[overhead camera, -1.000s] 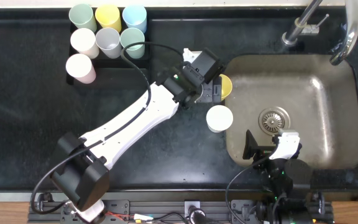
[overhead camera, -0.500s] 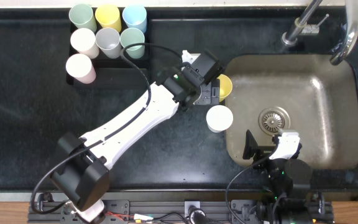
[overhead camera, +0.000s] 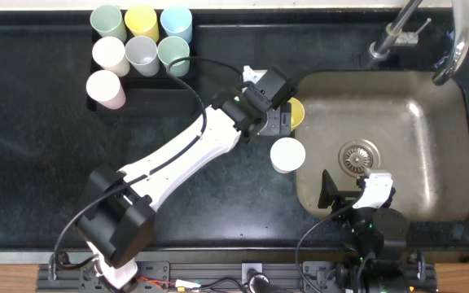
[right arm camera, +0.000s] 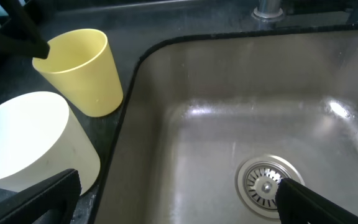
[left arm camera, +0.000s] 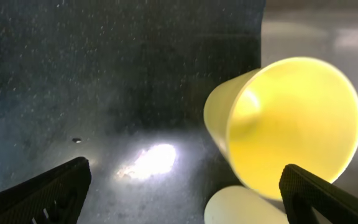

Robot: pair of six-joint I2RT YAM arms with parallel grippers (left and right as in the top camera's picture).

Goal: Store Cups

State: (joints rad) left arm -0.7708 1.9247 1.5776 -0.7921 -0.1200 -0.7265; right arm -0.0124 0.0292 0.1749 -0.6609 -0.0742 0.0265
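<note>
Over on the left, the black tray (overhead camera: 155, 72) is holding six cups (overhead camera: 142, 50) in two rows, and a pale pink cup (overhead camera: 105, 88) is standing just inside the tray's near corner.

The left arm is stretching diagonally across the desk, and its claw (left arm camera: 185, 177) is hanging released, fingers spread wide, right by the yellow cup (left arm camera: 291, 124). That cup is standing upright on the desk at the very lip of the sink (overhead camera: 414, 122), with a white cup (overhead camera: 287, 154) sitting just beside it, also on the lip.

My read is that the step in hand is grabbing the yellow one. In the wrist view the cup is sitting way off toward one finger rather than between the two, so I'd be shifting the claw sideways until the cup is centred before closing. Bumping it from this side is risking a tumble into the basin, or a knock into the white neighbour. These look like thin plastic, so I'm thinking a gentle squeeze, then a straight lift before swinging over to the tray.

The right claw (right arm camera: 178, 180) is parked over the sink's near side, also released and carrying nothing.
</note>
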